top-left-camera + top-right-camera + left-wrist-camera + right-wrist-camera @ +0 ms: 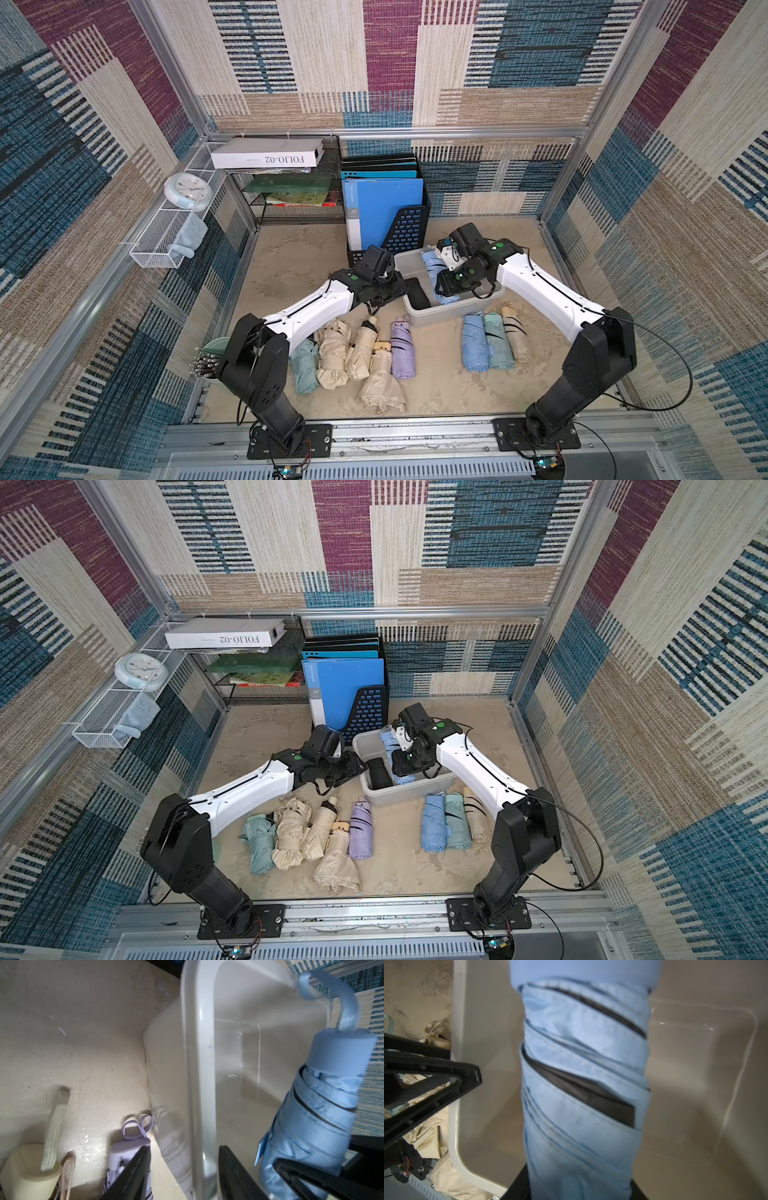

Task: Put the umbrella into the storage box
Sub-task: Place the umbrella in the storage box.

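Right gripper point(577, 1186) clamped around the blue umbrella point(432, 264), holding it over the storage box point(453, 312).
Seen in a top view, the umbrella slants within the box's rim outline, handle end toward 11 o'clock, with the right gripper reaching in from 3 o'clock. Left gripper point(184, 1148) straddles the box's 9 o'clock rim, one finger inside and one outside; I cannot tell whether it pinches.

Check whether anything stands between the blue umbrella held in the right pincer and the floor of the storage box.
Nothing visible does. The floor of the storage box under the blue umbrella looks bare. The left pincer straddles the box's rim with one finger inside, beside the umbrella rather than under it.
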`<state>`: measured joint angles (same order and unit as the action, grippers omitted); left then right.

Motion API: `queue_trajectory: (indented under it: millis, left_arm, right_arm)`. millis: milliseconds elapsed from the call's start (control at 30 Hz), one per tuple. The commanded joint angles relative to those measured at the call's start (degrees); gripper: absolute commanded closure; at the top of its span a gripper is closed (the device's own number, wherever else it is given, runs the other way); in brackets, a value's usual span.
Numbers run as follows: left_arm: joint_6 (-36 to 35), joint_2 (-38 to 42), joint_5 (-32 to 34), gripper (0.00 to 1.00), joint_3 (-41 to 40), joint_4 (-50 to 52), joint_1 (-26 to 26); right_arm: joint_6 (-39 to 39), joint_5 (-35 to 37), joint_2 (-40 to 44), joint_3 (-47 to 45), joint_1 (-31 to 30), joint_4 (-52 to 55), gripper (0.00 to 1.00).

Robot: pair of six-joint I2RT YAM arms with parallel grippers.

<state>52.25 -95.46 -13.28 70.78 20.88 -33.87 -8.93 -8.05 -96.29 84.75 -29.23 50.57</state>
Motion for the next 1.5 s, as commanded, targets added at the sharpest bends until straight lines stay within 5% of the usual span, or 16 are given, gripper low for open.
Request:
queue_trajectory:
  millis: [0, 367, 800, 967, 1133, 1467]
  left_arm:
    - [-0.8, -0.8, -1.9, 0.5, 0.5, 0.7, 0.2]
    - [-0.6, -2.8, -2.9, 0.65, 2.6, 0.9, 0.1]
    - [-0.7, -4.0, -2.6, 0.66, 4.7, 1.1, 0.0]
    - [-1.2, -3.8, -2.3, 0.57, 5.5, 1.6, 0.0]
    - [-1.8, -2.4, -1.5, 0.44, 5.2, 1.9, 0.0]
    - [-11.3, 5.4, 6.7, 0.32, 3.6, 12.7, 0.1]
  right_arm:
    - [1.1, -2.0, -2.1, 0.8, 0.2, -0.4, 0.79]
    - [1.6, -1.6, -4.2, -6.6, 0.3, -3.7, 0.81]
    - [-3.9, -1.3, -9.7, -6.4, 0.6, -7.4, 0.75]
    - [-3.6, -2.1, -10.3, -6.7, 0.6, -8.8, 0.46]
    - [-3.6, -2.1, -9.2, -7.3, 0.7, -9.4, 0.31]
    - [-6.9, -1.0, -0.4, -9.4, 0.9, -13.2, 0.32]
